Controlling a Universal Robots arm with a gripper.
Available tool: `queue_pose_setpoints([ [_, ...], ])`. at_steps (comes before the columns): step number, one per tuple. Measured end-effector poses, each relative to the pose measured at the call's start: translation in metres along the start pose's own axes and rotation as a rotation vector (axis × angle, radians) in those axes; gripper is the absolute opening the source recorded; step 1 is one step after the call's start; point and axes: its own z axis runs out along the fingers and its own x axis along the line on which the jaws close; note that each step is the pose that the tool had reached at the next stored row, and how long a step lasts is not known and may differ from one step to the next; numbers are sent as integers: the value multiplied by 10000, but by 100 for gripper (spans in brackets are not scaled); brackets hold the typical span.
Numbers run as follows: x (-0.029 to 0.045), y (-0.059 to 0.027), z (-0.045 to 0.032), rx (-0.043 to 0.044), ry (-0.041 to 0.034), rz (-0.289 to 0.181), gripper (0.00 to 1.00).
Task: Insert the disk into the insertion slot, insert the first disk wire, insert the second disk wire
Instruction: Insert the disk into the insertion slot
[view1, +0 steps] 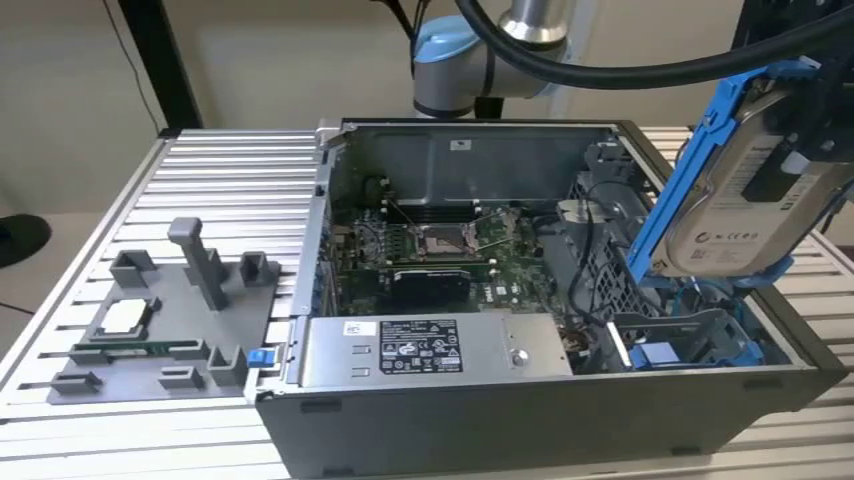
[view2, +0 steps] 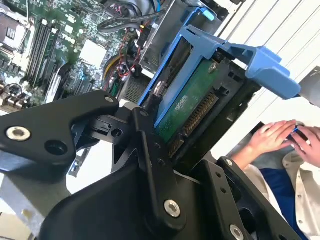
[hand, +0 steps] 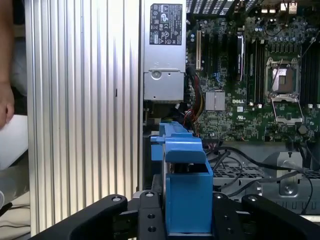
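Disk held upright above the open computer case.
From the exterior view's left: grey fixture tray on the counter, power-supply box, then the claw clamped on the disk, over the insertion slot.

the exterior view looks down into the open computer case from mid range; both wrist views ride close behind the pincer, sharing the motherboard.
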Motion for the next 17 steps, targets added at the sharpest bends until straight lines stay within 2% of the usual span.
queue_pose_setpoints([
  [7,5,-11,8,0,-25,-3,0],
  [10,13,-61,21,-13,-52,-3,0],
  [17,14,-174,74,-32,-51,-2,0],
])
